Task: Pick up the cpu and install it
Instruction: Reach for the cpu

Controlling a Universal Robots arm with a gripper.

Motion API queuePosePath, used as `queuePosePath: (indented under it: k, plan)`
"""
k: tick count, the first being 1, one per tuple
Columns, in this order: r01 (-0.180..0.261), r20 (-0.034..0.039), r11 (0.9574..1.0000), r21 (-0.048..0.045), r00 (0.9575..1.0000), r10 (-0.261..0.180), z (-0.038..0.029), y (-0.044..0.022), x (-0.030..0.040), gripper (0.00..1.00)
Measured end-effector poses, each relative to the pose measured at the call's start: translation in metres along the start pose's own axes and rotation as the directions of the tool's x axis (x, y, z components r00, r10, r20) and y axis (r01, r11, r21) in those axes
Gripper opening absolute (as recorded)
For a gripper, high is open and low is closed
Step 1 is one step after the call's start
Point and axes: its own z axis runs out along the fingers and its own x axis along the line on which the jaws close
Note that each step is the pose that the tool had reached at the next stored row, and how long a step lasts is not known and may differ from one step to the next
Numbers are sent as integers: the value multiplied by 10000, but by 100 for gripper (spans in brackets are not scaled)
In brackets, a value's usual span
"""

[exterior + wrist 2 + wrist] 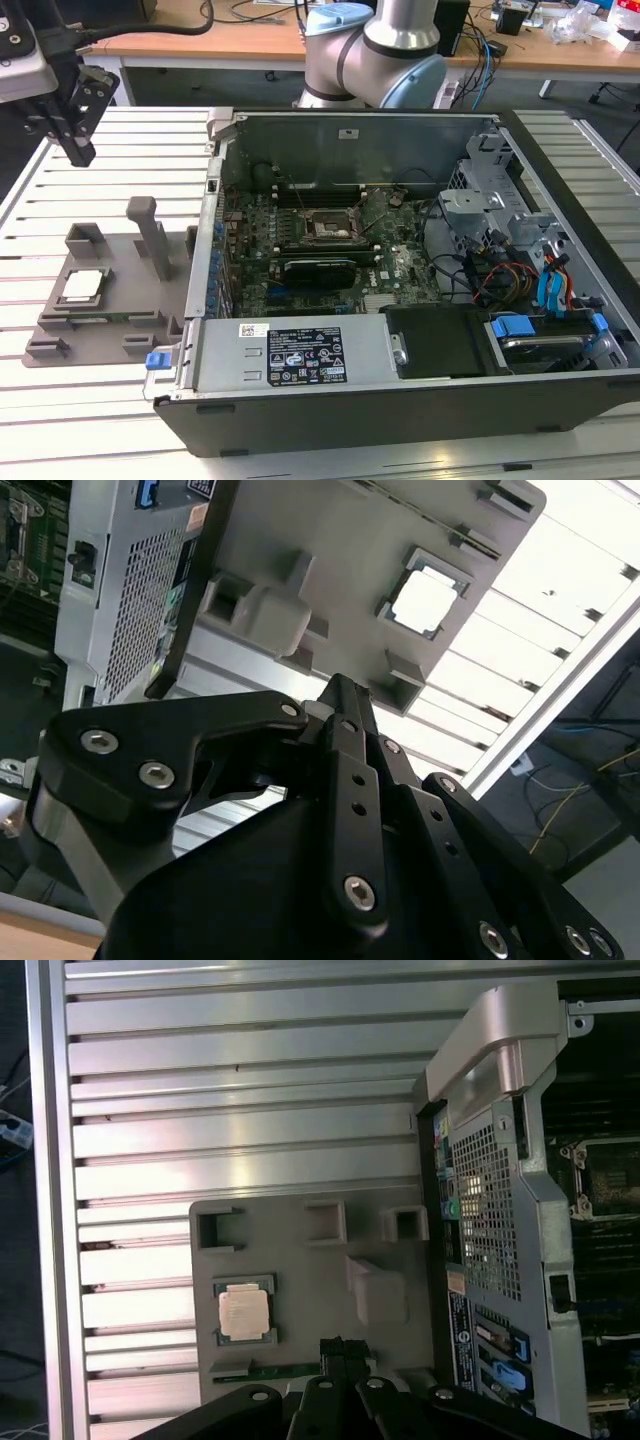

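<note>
Jaws are pressed together, tip to tip, w/ nothing between them; we see that in both wrist views. In the exterior view they hang toward that view's upper left, above the slatted metal counter (100,410), apart from the fixture tray (115,312) and higher than it.

The cpu (83,286) lies flat, silver top up, in a square pocket of the grey fixture tray, on the side toward the exterior view's left. We also see the cpu (245,1312) seated in that pocket in the first wrist view, w/ corner tabs around it, and the cpu (425,602) glaring bright in the second wrist view. In both wrist views the closed tips sit over the tray, near the pocket but off to one side of it, not touching the chip.

The tray also has an upright post (150,232) and several small blocks. Just beside it, on the exterior view's right, an open PC case (560,200) lies on its side. Inside we see the green mobo (400,270), the black socket (322,228) mid-board w/ no chip in it, and a labelled PSU (300,355) along the near edge. The arm's (375,50) base stands behind the case, w/ a wooden desk (200,40) w/ cables further back.
</note>
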Motion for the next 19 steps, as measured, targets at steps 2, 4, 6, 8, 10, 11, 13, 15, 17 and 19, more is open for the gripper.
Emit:
queuePosePath:
  k: [2,4,6,8,10,11,13,15,17,19]
  plan:
    - [1,0,10000,0,10000,-1,0,-2,28,11]
    - [0,-1,10000,0,10000,0,0,-4,54,11]
    - [-1,0,10000,0,10000,1,1,-9,123,11]
    - [-1,0,10000,0,10000,1,0,-14,183,11]
    - [0,0,10000,0,10000,0,1,-18,236,11]
    - [0,-1,10000,0,10000,0,1,-20,266,11]
    - [0,0,10000,0,10000,0,2,-25,329,11]
    - [-1,-1,10000,0,10000,1,2,-29,383,11]
    - [-1,-1,10000,0,10000,1,2,-33,432,11]
    - [-1,0,10000,0,10000,1,3,-36,470,11]
